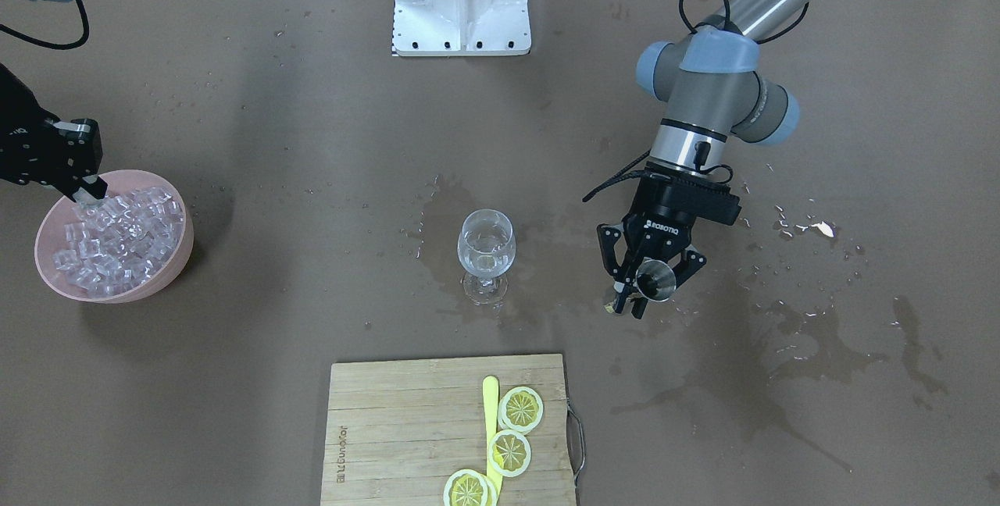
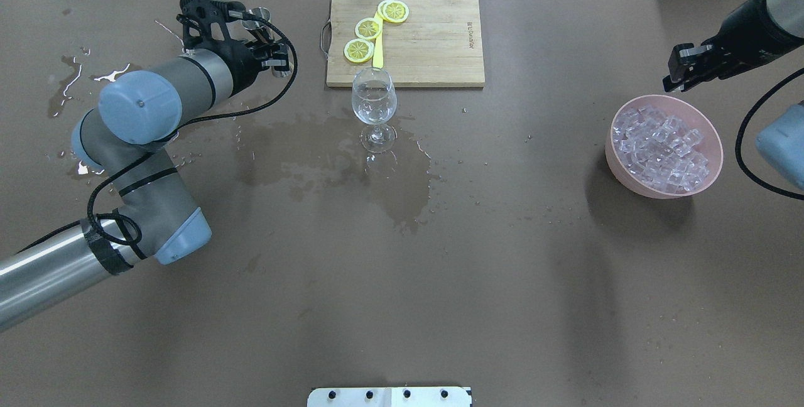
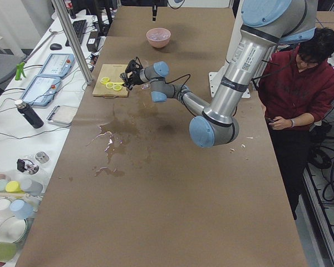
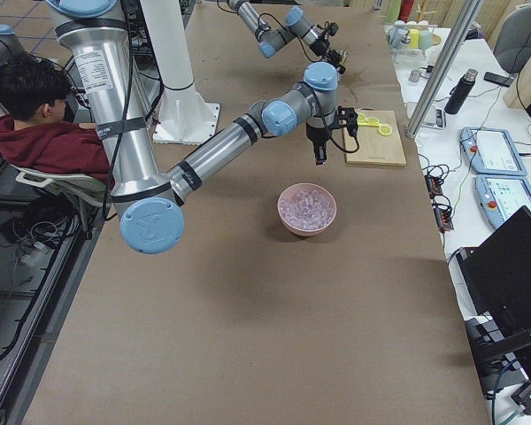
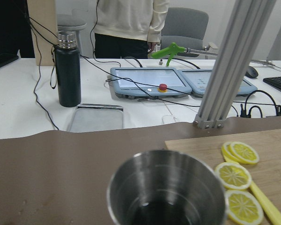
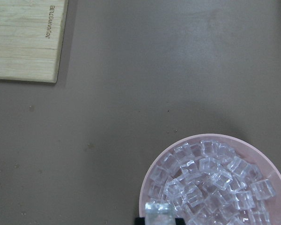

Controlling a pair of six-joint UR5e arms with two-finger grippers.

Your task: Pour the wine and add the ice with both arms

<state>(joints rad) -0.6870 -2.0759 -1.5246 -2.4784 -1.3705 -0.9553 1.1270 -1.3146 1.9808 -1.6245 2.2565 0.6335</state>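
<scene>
A stemmed glass (image 1: 486,244) stands mid-table on a wet patch, with a little clear wine (image 1: 486,259) in its bowl. To its side in the front-facing view, my left gripper (image 1: 653,289) is shut on a small steel cup (image 1: 655,280), which shows at the bottom middle of the left wrist view (image 5: 166,192). A pink bowl (image 1: 45,252) heaped with ice (image 1: 117,234) sits at the table's other end. My right gripper (image 1: 87,189) hangs over the bowl's rim. In the right wrist view one ice cube (image 6: 159,209) sits between its fingertips, above the pile (image 6: 210,183).
A bamboo cutting board (image 1: 391,428) with lemon slices (image 1: 521,409) and a yellow knife (image 1: 491,404) lies beyond the glass. Dark spill stains (image 1: 781,365) spread under the left arm's side. The white mounting base (image 1: 461,2) is at the robot's edge. A person (image 3: 300,83) sits beside the table.
</scene>
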